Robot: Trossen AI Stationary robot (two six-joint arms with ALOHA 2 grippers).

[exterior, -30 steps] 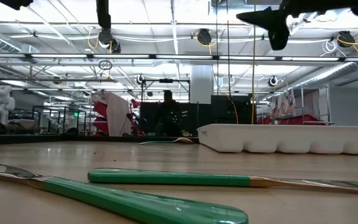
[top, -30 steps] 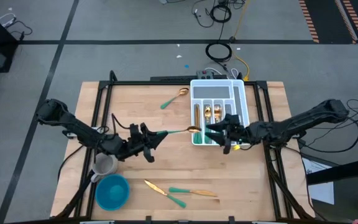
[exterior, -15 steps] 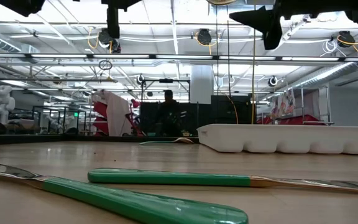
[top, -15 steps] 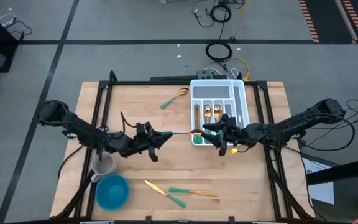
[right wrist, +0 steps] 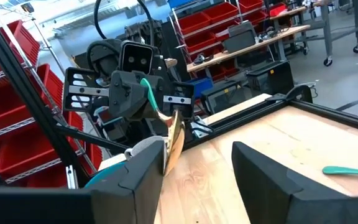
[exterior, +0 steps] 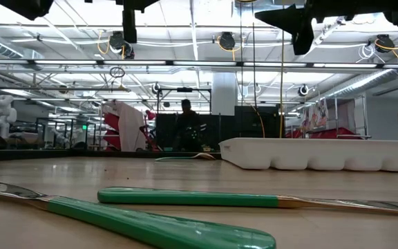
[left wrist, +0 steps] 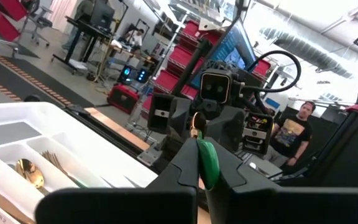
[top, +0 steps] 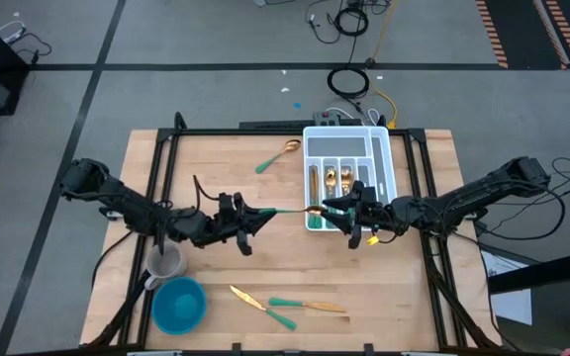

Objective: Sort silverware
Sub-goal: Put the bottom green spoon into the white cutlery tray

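High view: the left gripper (top: 248, 217) is clamped on a spoon's (top: 290, 210) teal handle, its gold bowl reaching the right gripper (top: 332, 214), whose fingers stand apart around it beside the white tray (top: 392, 173). Right wrist view: the spoon bowl (right wrist: 174, 140) sits between the parted fingers (right wrist: 263, 168). Left wrist view: the handle (left wrist: 207, 158) is pinched.

A light wooden table (top: 226, 158) fills the middle of the high view, with a white compartmented tray (top: 387, 163) at its upper right and a teal-handled spoon (top: 277, 156) just left of the tray. At the lower left a grey mug (top: 165, 263) stands just above a blue bowl (top: 177, 304). Right of the bowl, at the lower centre, two teal-handled pieces of silverware (top: 287, 307) lie close together without crossing.
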